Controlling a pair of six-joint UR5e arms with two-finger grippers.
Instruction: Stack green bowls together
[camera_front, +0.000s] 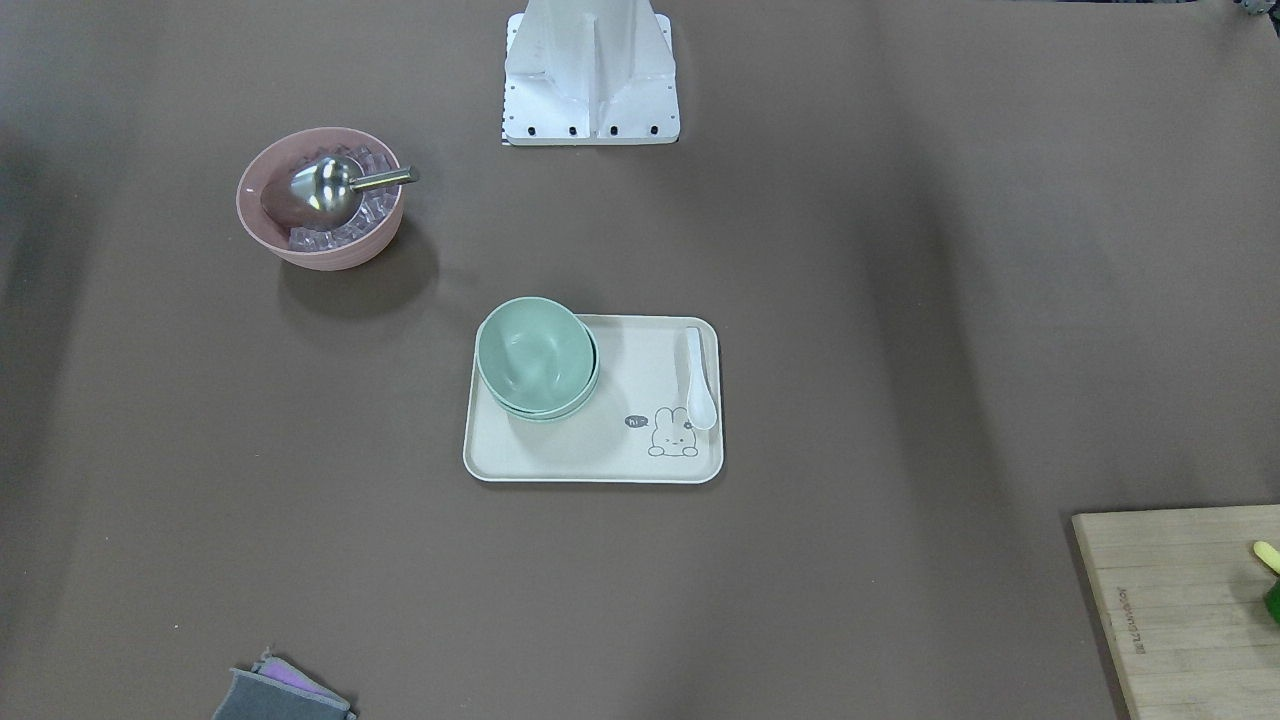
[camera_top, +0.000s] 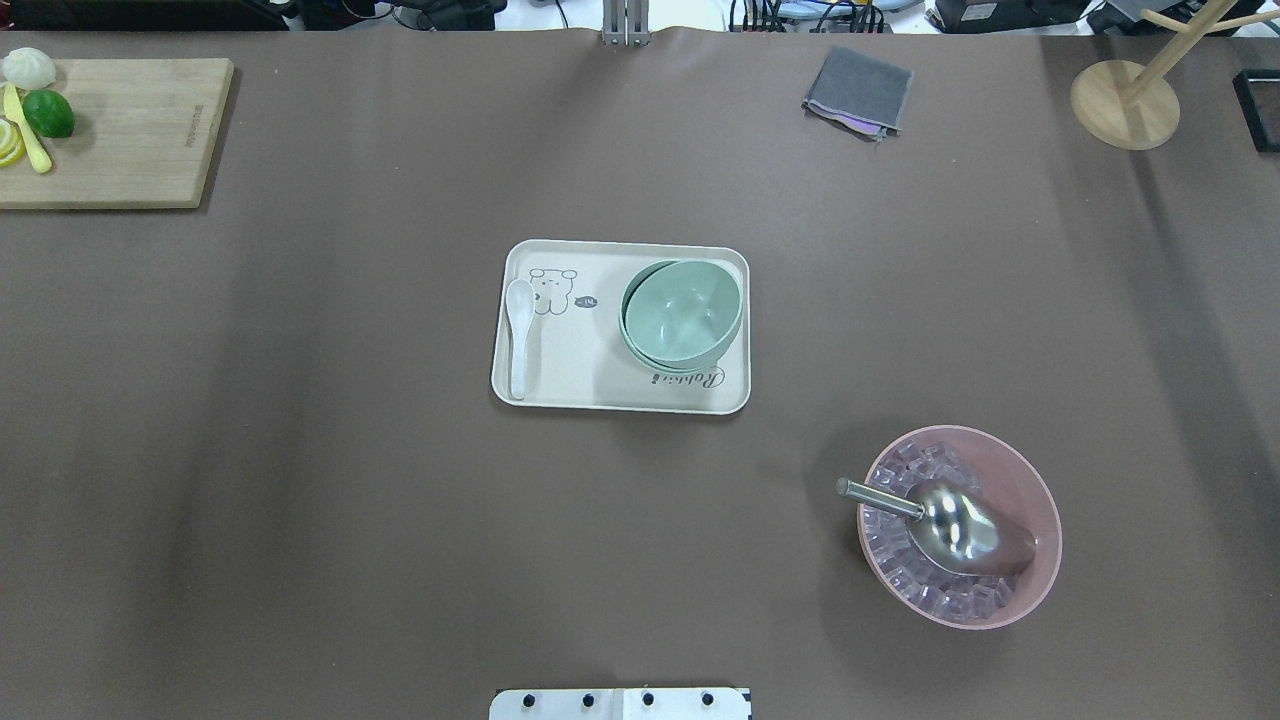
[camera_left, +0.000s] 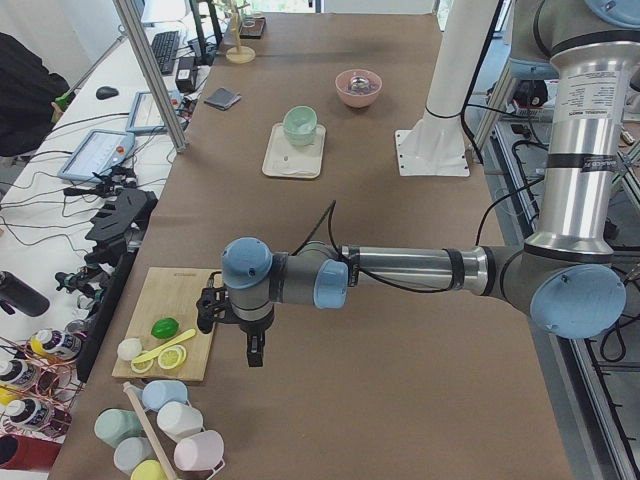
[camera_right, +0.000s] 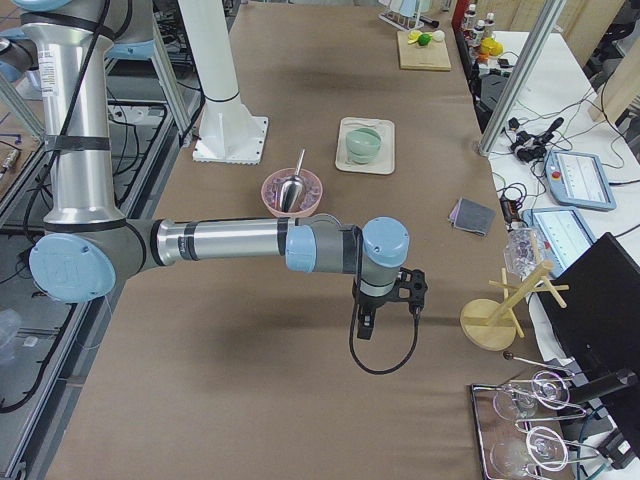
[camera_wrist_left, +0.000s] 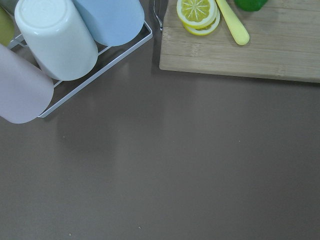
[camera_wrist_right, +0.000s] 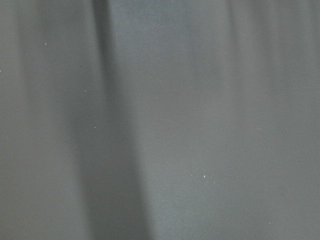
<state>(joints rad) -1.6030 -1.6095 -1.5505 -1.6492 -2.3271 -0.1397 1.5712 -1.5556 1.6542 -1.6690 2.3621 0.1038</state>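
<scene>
The left arm (camera_left: 400, 270) reaches out level over the bench (camera_left: 420, 400), its wrist bent so that the left claw (camera_left: 254, 352) points straight down above that end of the bench. The right arm (camera_right: 230, 242) mirrors it at the bench's opposite end, with the right claw (camera_right: 364, 326) hanging downward (whether either claw is open or closed, I cannot tell).

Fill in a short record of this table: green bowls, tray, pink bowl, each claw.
Green bowls: nested in one stack; count unclear
Tray: holds the stack and a spoon, which lie apart
Pink bowl: off the tray, holds ice and a scoop
Left claw: far from the tray, beside the board
Right claw: far from the tray
Claw states: cannot tell
</scene>
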